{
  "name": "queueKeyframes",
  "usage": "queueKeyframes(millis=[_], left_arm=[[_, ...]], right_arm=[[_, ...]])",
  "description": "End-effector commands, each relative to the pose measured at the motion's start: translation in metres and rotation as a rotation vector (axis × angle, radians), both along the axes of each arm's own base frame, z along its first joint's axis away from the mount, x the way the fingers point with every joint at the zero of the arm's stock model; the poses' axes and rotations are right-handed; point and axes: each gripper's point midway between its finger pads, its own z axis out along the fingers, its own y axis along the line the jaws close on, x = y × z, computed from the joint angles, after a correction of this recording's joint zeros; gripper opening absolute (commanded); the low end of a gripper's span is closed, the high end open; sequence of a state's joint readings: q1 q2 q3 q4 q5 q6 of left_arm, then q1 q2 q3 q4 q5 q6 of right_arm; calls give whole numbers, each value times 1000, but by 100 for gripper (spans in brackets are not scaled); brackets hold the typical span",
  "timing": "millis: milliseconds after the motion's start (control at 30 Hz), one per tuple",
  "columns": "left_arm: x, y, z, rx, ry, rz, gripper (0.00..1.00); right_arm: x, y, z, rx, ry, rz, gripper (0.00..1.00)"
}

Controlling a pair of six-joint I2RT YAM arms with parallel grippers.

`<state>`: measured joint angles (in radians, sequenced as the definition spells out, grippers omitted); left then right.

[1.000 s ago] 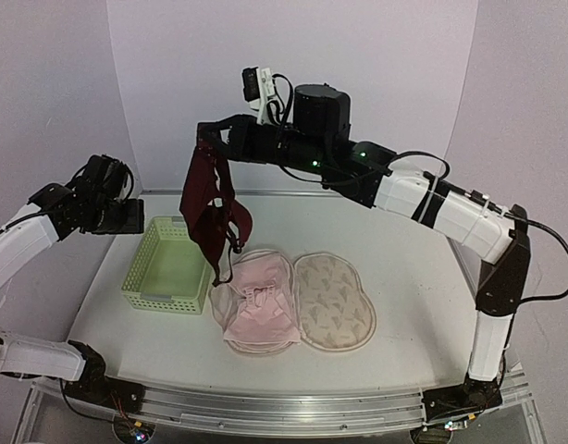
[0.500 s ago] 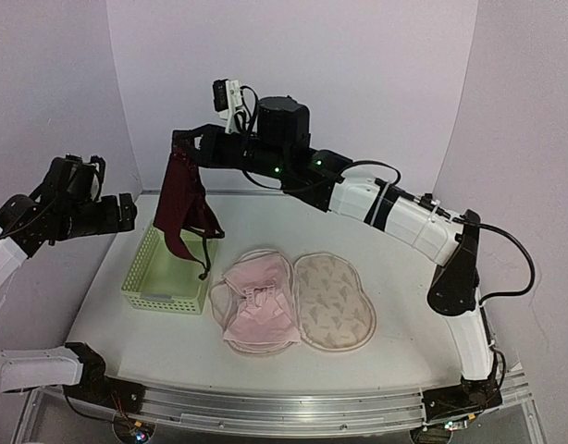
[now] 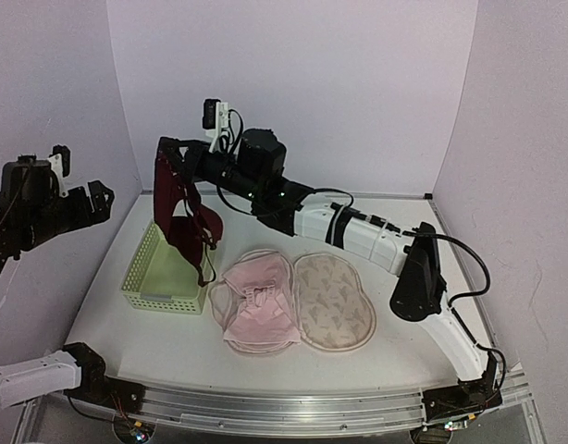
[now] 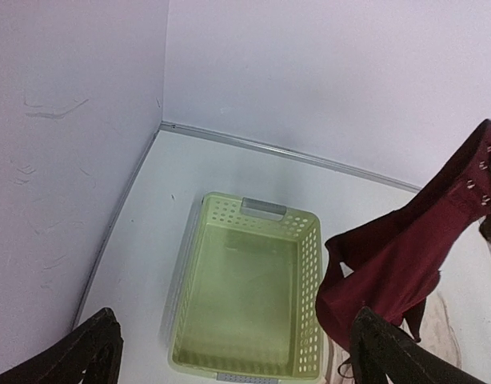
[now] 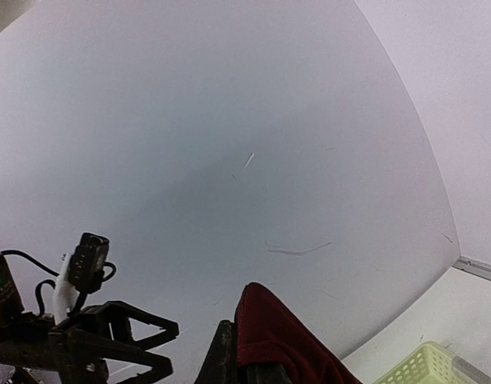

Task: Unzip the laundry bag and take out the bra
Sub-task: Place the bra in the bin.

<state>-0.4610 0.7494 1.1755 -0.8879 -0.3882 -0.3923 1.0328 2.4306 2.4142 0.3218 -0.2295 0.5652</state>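
Observation:
The laundry bag point(image 3: 332, 301) lies unzipped and spread open mid-table, a pink garment on its left lobe and its leaf-print lobe on the right. My right gripper point(image 3: 164, 153) is shut on the dark red bra point(image 3: 184, 217) and holds it high, hanging over the right part of the light-green basket point(image 3: 164, 270). The bra shows in the left wrist view point(image 4: 405, 256) and in the right wrist view point(image 5: 269, 336). My left gripper point(image 3: 76, 199) is open and empty, raised at the far left above the table.
The green perforated basket point(image 4: 245, 296) stands empty at the left of the table, next to the bag. The lilac back wall and left wall are close behind it. The right arm stretches across the table above the bag.
My right gripper has carried the bra leftward, further over the basket. My left arm has pulled back to the left and upward.

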Motion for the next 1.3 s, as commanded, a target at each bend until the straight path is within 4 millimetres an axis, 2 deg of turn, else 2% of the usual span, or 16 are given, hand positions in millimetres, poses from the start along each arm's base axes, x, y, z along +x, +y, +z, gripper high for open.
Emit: queueKeyframes(millis=[0, 200, 367, 467, 667, 833, 967, 1100, 1267], left_arm=[[-4, 2, 22, -25, -61, -5, 100], [-5, -1, 17, -30, -53, -24, 100], [-7, 0, 19, -28, -60, -25, 99], [-7, 0, 19, -27, -63, -25, 99], [-7, 0, 19, -25, -64, -24, 99], [-6, 0, 18, -24, -61, -24, 99], [-6, 0, 18, -23, -60, -23, 100], [-5, 0, 18, -21, -58, -22, 99], [-4, -1, 18, -20, -54, -21, 100]], right_arm=[[-9, -11, 46, 199, -67, 16, 0], [-3, -10, 39, 224, -58, -6, 0], [7, -6, 24, 229, -37, -37, 0], [17, 1, 3, 221, 3, -59, 0], [37, 17, -58, 197, 114, -86, 0], [41, 28, -99, 153, 178, -67, 0], [39, 32, -111, 131, 197, -44, 0], [33, 36, -115, 116, 205, -18, 0], [15, 46, -121, 88, 209, 33, 0]])
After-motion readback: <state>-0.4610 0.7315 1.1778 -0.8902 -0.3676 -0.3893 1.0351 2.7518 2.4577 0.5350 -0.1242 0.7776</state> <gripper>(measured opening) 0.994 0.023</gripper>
